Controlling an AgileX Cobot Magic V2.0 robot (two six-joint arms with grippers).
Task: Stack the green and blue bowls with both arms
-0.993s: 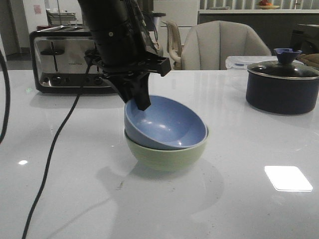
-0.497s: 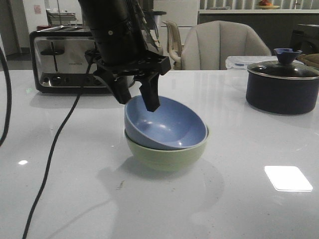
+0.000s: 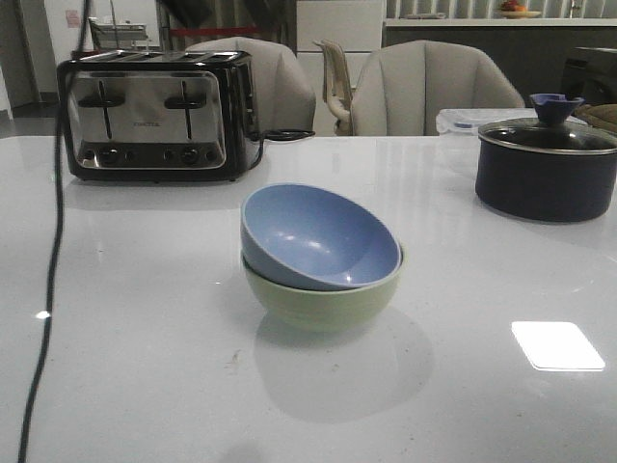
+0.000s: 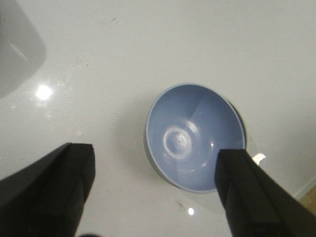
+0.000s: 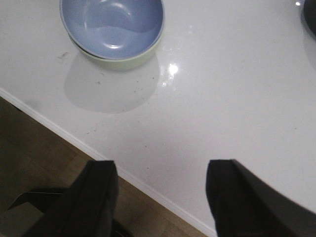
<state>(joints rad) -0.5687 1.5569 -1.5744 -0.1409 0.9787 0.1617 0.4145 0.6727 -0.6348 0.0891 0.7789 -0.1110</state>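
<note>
**Blue bowl sits in green, both claws clear**

And here's the stack, centre of the front view: the blue bowl (image 3: 319,236) is nested inside the green bowl (image 3: 323,297), though not quite square. It tilts, its rim riding high on the left and dipping low on the right. The pair stands alone on the white bench (image 3: 145,367), nothing touching it.

By my reading the stacking itself is done. What's left, if anything, is settling that tilt so the blue bowl sits level, and parking the arms.

The left claw (image 4: 155,190) hangs high above the stack, fingers spread wide at the lower corners of its wrist view, holding nothing, the blue bowl between and beyond them. The right claw (image 5: 160,195) is also spread and empty, out past the bench edge over the floor, with the stack up in the upper left of its view.

The count: two bowls, one blue, one green. Two claws, both free. One toaster (image 3: 154,116) at upper left of the front view, one dark lidded pot (image 3: 545,169) at upper right, one black cable (image 3: 43,289) trailing down the left side, and pale chairs (image 3: 424,92) behind the bench.
</note>
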